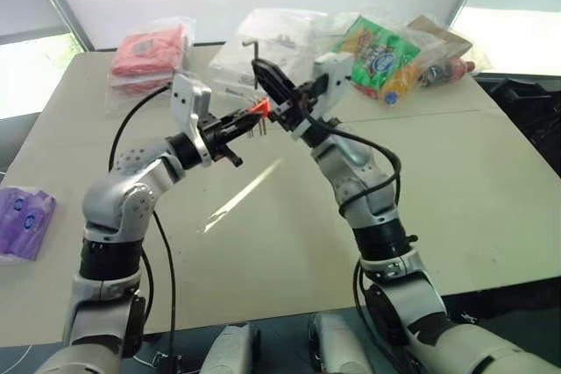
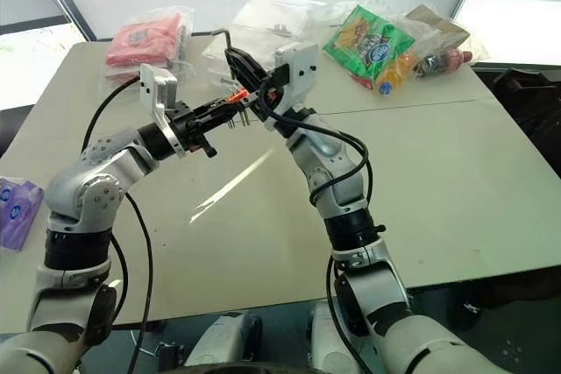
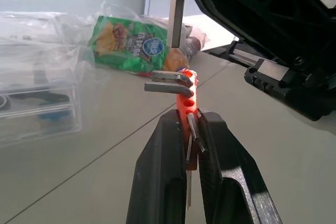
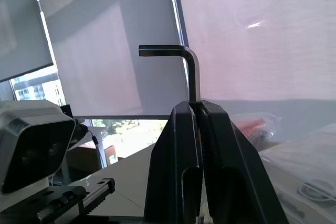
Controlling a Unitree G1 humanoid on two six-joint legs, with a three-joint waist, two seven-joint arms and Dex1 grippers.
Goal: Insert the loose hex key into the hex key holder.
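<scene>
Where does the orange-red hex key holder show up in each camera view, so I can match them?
Left eye view: hex key holder held above the table, at the left tool's tip, centre-left.
Right eye view: same holder, upper centre-left, between the two arms.
Left wrist view: centre, clamped between the black fingers.
Right wrist view: I can't make it out here.
Shared landmark: green snack bag, also and.

Red pkt (image 1: pixel 147 54), clear bags (image 1: pixel 263 41), green snack bag (image 1: pixel 379 52) at table (image 1: pixel 491 181) far edge; purple pkt (image 1: pixel 24 221) nr left edge.
</scene>
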